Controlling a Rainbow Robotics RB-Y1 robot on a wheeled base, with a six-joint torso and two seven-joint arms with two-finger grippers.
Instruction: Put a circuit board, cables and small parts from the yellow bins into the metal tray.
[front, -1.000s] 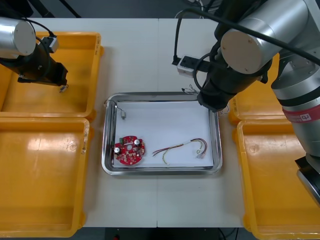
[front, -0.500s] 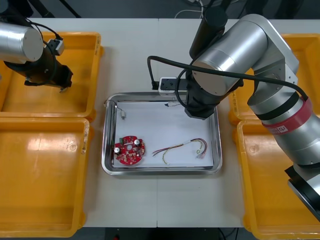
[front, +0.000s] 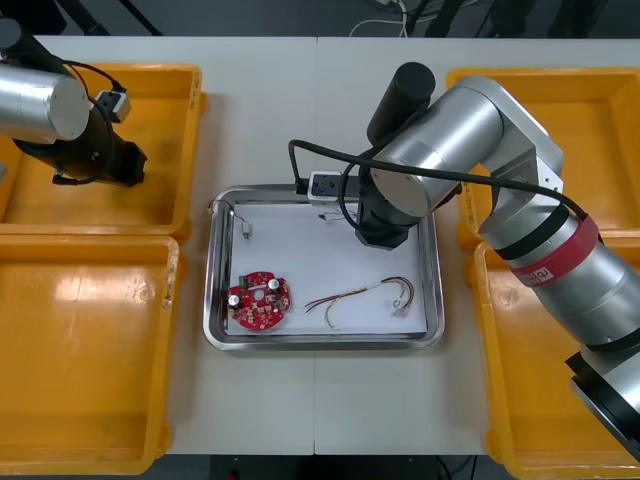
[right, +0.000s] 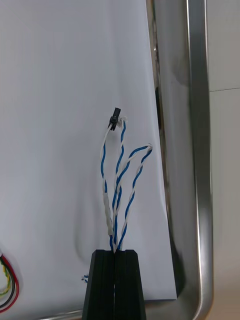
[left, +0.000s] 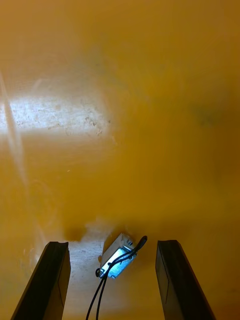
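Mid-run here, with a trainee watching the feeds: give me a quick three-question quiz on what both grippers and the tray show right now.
1. True or false: the right gripper is shut on the twisted blue and white cable, over the metal tray.
2. Between the fingers of the open left gripper, on the floor of the far-left yellow bin, lies: A) nothing B) a small metal part with black wires C) the blue and white cable.
3. Fill in: the tray holds a round red circuit board, a small metal part and a ____ cable.
Key: 1 true; 2 B; 3 red and yellow cable.
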